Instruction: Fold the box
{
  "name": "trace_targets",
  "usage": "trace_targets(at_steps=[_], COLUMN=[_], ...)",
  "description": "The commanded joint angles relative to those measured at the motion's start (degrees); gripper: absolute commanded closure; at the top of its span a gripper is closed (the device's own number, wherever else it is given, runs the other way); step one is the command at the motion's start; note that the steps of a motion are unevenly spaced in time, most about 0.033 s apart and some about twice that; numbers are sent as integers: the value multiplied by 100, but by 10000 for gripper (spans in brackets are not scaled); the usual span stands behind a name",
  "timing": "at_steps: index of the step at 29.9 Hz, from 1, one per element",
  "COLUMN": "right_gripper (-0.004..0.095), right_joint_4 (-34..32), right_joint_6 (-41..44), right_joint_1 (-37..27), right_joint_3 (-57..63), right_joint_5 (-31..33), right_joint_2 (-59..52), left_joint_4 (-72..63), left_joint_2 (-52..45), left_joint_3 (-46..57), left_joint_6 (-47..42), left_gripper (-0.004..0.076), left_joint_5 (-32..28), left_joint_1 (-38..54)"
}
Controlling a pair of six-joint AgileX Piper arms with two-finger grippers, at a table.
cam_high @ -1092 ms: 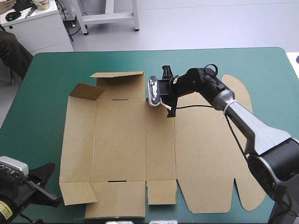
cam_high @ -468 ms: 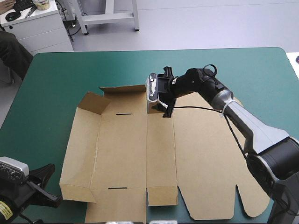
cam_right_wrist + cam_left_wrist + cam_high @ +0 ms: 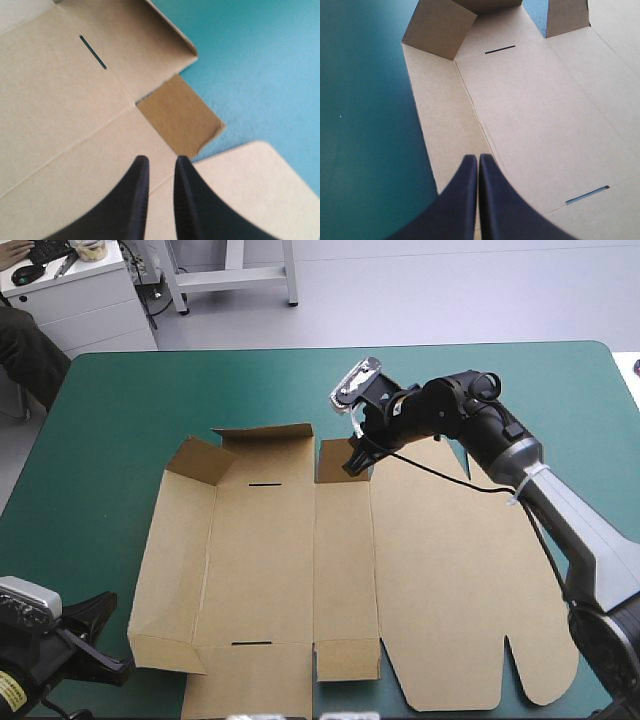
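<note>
The brown box (image 3: 290, 560) lies unfolded on the teal-green cover, mostly flat. Its far wide flap (image 3: 265, 452) and far-left corner flap (image 3: 200, 460) stand tilted up, and the small far flap (image 3: 338, 462) leans up too. My right gripper (image 3: 356, 462) hovers just beside that small flap (image 3: 180, 122) above the board (image 3: 60, 115), its black fingers a narrow gap apart with nothing between them. My left gripper (image 3: 110, 635) sits off the box's near-left corner, shut and empty (image 3: 478, 159), pointing along the left panel (image 3: 540, 115).
Bare teal-green cover (image 3: 200, 380) runs along the far side and down the left of the box. The rounded lid panel (image 3: 460, 570) lies flat to the right, under the right arm. The box's near flaps reach the table's front edge.
Earlier the right gripper was at the small far flap, lifting it as the box slid toward the near edge. Now it has let go and drawn up and back to the right.
</note>
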Motion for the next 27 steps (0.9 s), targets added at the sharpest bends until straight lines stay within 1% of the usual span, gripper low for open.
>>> trace_targets(at_steps=[1, 2, 5, 7, 11, 15, 20, 24, 27], right_gripper=[927, 923, 922, 923, 923, 923, 923, 923, 923], right_joint_4=[-667, -858, -1387, -1602, -1689, -1687, -1685, -1675, -1662], right_joint_6=[1033, 1335, 1875, 2212, 2429, 2641, 2938, 2938, 2985], right_joint_1=[-20, -20, -26, -33, -150, -273, -518, -683, -704], right_joint_3=[-199, -199, -189, -189, -154, 267, 1303, 2254, 2929], right_joint_5=[253, 310, 483, 695, 1141, 1027, 764, 556, 429], right_joint_2=[-369, -388, -464, -528, -734, -1122, -1803, -2505, -3094], left_joint_4=[68, 68, 90, 90, 90, 90, 113, 172, 172], left_joint_2=[70, 70, 70, 70, 70, 70, 208, 512, 952], left_joint_3=[-176, -176, -176, -176, -176, -176, -176, -188, -300], left_joint_6=[-58, -58, -58, -58, -58, -58, -203, -216, -219], left_gripper=[734, 734, 734, 734, 734, 734, 734, 734, 734], left_joint_5=[-370, -370, -370, -370, -370, -380, -380, -419, -584], left_joint_1=[8, 8, 8, 8, 8, 8, 8, 8, 8])
